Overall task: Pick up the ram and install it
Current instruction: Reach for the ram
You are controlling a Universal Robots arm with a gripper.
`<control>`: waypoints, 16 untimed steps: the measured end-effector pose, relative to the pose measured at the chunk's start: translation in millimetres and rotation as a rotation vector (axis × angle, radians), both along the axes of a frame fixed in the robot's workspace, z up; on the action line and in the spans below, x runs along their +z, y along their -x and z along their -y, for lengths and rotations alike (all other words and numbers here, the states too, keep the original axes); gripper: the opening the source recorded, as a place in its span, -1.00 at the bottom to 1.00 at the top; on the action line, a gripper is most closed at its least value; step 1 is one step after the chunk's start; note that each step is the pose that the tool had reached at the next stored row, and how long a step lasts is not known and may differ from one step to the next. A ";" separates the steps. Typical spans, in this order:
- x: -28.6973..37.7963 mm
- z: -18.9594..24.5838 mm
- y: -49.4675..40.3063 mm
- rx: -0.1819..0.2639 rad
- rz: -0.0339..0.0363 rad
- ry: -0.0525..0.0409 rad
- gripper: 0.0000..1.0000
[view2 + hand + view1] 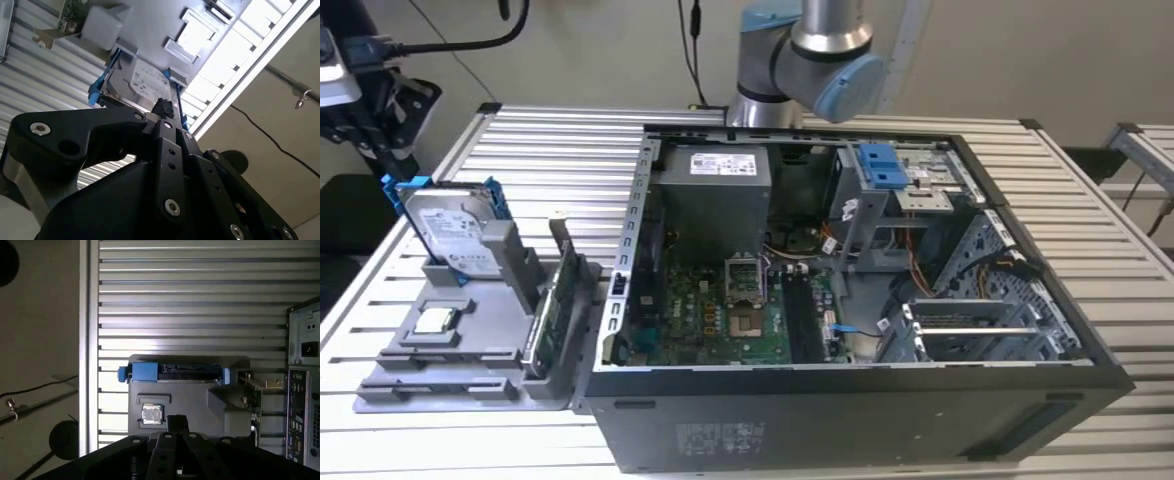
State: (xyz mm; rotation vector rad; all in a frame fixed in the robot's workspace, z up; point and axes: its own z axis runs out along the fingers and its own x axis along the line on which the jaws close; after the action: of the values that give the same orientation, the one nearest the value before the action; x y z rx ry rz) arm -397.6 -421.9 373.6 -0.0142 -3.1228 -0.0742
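Note:
The ram (542,330) appears as a slim dark stick standing edge-on in the grey holder tray (440,385), between a grey block and the bigger green expansion card (570,275). My gripper (176,422) hangs high over this tray, above the spot beside the small silver processor chip (151,414). Its black fingertips (162,106) meet with nothing between them. In the exterior view the arm's elbow (811,50) rises behind the open computer case (854,400). Long dark memory slots (797,312) lie on the green motherboard inside the case.
A hard drive in a blue caddy (454,230) stands at the tray's far end and shows edge-on in the first wrist view (175,372). The expansion card's bracket (260,382) sits close to the case wall (302,390). The slatted metal table (534,150) ends at a rail (89,340).

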 end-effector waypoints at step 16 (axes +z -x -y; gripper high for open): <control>-2.4 28.9 -10.6 0.007 -0.0031 0.0000 -0.79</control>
State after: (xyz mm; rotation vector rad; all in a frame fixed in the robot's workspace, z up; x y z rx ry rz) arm -387.0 -450.8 371.1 -0.0029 -3.1196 -0.0741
